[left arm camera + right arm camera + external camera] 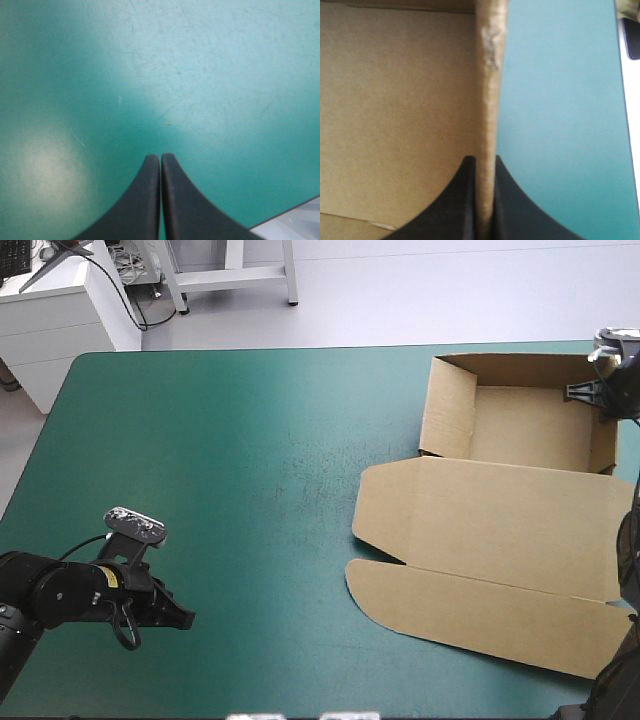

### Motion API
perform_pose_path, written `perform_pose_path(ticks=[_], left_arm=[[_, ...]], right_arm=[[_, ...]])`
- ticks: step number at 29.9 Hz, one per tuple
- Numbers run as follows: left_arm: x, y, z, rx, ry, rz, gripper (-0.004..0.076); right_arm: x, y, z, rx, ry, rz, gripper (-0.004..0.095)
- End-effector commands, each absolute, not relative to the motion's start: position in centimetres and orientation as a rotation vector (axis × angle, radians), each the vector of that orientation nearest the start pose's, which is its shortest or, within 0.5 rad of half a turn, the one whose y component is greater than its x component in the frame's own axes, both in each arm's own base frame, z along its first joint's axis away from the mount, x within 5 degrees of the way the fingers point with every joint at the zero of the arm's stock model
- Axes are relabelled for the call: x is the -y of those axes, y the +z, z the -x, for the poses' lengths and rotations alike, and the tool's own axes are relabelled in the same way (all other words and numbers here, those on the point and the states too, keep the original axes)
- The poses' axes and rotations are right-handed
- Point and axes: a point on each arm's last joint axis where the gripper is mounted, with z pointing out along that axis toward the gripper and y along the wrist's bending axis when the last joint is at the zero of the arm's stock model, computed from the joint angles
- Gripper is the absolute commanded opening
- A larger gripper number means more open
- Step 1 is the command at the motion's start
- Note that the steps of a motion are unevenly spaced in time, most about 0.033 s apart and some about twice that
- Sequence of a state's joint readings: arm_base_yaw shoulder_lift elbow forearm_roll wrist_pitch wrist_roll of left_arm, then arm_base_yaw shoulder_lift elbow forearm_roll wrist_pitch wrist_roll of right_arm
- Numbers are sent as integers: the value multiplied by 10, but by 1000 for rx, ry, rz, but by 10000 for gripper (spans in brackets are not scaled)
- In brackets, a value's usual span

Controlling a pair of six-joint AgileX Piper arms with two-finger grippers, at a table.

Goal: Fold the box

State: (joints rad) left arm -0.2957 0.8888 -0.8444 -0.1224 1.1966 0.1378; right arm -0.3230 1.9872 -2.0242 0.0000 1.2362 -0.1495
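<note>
The brown box [520, 430] sits at the table's right side as an open tray with walls raised at the far end. Its lid [490, 560] lies flat toward the near edge. My right gripper [600, 400] is at the tray's right wall, shut on that wall: in the right wrist view the board edge [487, 100] runs up from between the black fingers [462, 200], the tray's floor [395, 110] on one side. My left gripper [185, 618] rests low over the teal-green cover near the front left, far from the box, its fingers [145, 200] meeting in a point.
Bare teal-green cover [230, 460] stretches across the left and middle of the table. A white cabinet [60, 310] stands beyond the far left corner. The table's edge [285, 212] shows beside the left gripper.
</note>
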Motion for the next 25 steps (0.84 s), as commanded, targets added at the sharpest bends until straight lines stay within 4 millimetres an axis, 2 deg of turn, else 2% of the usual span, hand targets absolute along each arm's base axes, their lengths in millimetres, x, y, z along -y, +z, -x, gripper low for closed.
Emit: perform_pose_path(ticks=[1, 6, 8, 10, 16, 18, 22, 25], left_arm=[[51, 326, -131, -2610, -224, -540, -8], [51, 326, -131, -2610, -224, -540, -8], [51, 326, -131, -2612, -224, -541, -8], [51, 326, -131, -2612, -224, -541, -8], [51, 326, -131, -2610, -219, -541, -8], [51, 326, -131, -2610, -219, -541, -8], [51, 326, -131, -2612, -218, -542, -8], [51, 326, -130, -2616, -221, -543, -8]], right_arm=[[162, 363, -401, -2561, -194, -300, -14], [188, 346, -401, -2592, -225, -327, 10], [193, 339, -403, -2605, -232, -315, 78], [197, 333, -405, -2616, -230, -320, 198], [199, 334, -406, -2596, -236, -351, 711], [199, 340, -405, -2586, -231, -383, 808], [194, 362, -399, -2574, -206, -393, 809], [186, 386, -389, -2508, -173, -403, 725]])
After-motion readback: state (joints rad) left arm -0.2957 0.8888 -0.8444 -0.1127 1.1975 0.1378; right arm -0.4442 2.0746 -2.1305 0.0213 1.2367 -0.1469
